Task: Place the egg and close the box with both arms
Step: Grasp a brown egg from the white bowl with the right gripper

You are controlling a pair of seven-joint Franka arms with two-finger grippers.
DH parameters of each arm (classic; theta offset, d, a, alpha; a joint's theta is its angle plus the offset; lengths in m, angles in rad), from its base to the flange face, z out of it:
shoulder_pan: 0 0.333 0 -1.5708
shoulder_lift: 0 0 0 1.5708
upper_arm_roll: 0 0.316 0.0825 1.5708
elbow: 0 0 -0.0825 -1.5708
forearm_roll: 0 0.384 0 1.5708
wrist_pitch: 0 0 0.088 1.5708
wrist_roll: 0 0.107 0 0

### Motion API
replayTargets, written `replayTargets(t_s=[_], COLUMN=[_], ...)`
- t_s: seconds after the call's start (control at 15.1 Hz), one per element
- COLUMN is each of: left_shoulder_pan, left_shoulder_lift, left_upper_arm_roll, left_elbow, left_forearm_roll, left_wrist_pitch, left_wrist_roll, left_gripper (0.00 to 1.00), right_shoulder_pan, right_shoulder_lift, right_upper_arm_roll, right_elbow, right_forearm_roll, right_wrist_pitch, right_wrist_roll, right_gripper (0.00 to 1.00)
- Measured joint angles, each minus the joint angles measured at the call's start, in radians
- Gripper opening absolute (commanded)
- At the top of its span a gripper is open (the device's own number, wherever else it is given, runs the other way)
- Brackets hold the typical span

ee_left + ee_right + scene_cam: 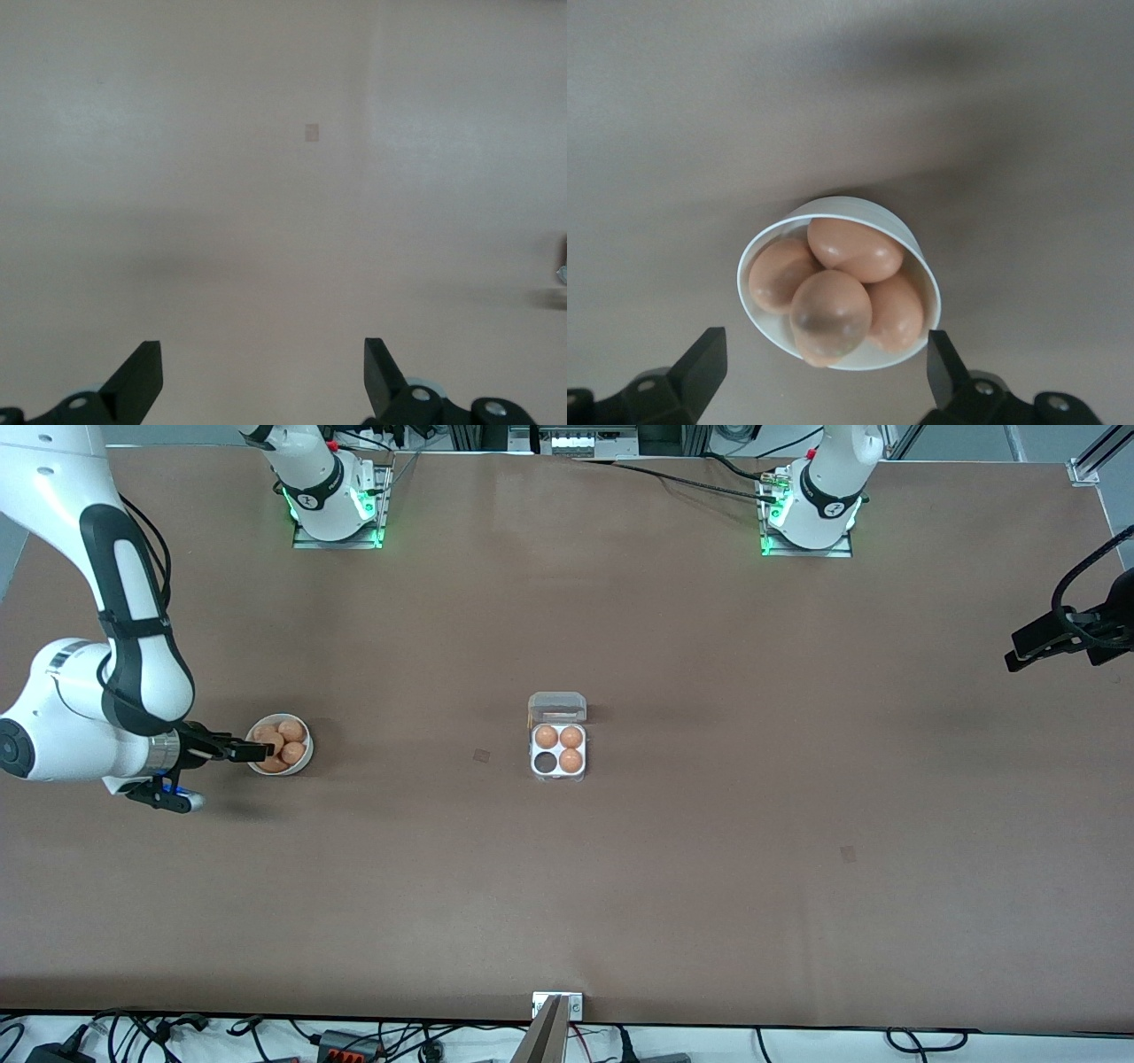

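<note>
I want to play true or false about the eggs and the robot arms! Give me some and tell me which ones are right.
1. The box has three eggs in it and one empty cell. True.
2. The box's lid is shut. False: the lid is open, folded back on the side toward the robots' bases.
3. The right gripper is over the white bowl of eggs, fingers open. True.
4. The left gripper holds an egg. False: it is open and empty, waiting over bare table at the left arm's end.
5. The bowl is empty. False: it holds several brown eggs.
</note>
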Motion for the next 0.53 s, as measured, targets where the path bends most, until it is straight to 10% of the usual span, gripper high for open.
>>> replayTargets(t_s=[0.53], left_shoulder_pan=[0.000], left_shoulder_lift=[0.000], left_upper_arm_roll=[-0.002], left_elbow=[0.000], left_forearm_roll=[0.000], left_wrist_pitch=[-0.002], left_wrist_roll=[0.000], left_gripper=[1.00], right_shoulder_pan=[-0.002], right_shoulder_lift=[0.036], right_upper_arm_roll=[0.000], right_elbow=[0.005], right_forearm_roll=[0.053], right_wrist_pitch=[0.002], right_wrist_roll=[0.000], right_gripper=[0.78])
